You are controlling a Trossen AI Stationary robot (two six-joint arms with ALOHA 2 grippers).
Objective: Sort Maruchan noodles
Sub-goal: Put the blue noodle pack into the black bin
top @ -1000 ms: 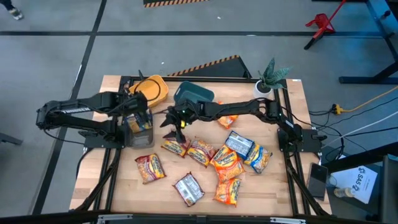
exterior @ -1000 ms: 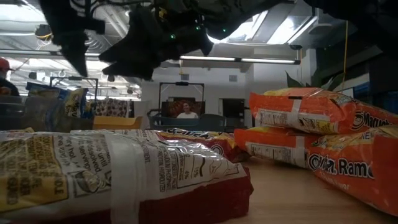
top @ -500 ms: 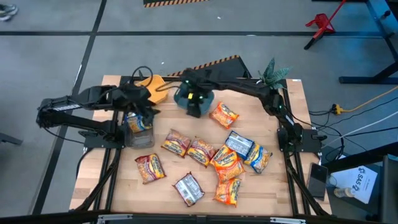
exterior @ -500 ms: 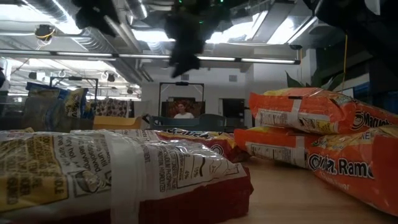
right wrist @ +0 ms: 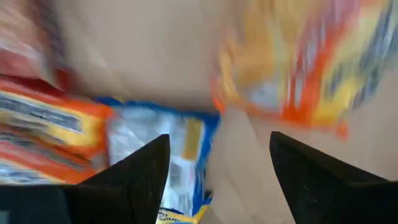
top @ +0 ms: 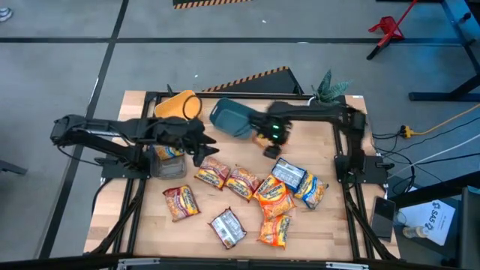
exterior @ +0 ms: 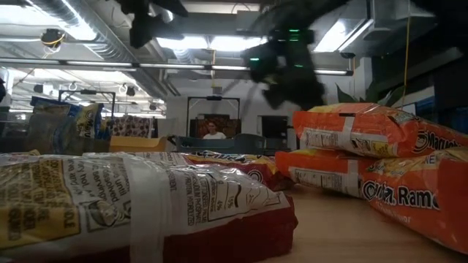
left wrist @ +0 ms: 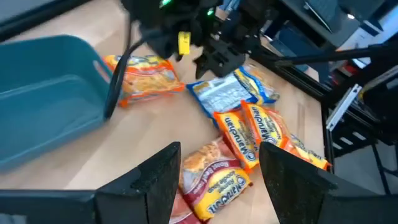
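Several Maruchan noodle packets lie flat on the wooden table [top: 330, 217]: red-maroon ones [top: 212, 175], orange ones [top: 274, 193] and blue-silver ones [top: 289, 174]. One orange packet [left wrist: 146, 71] lies alone next to the teal bin [top: 231, 118]. My right gripper [top: 271, 142] hangs open in the air, pointing down, between that orange packet and a blue-silver packet [right wrist: 168, 143]. My left gripper [top: 202, 144] is open too, slanting down over the red-maroon packets [left wrist: 214, 177], clear of them.
A yellow bin [top: 178, 105] stands at the far left and a clear container [top: 169, 159] with packets in it under the left arm. A potted plant [top: 324, 94] sits at the far right corner. A dark frame runs around the table's edges.
My right gripper has swung from above the red-maroon packets, past the teal bin, toward the table's right, and has tipped to point down. My left gripper has moved from over the clear container toward the table's middle and has tipped up. No packet has shifted.
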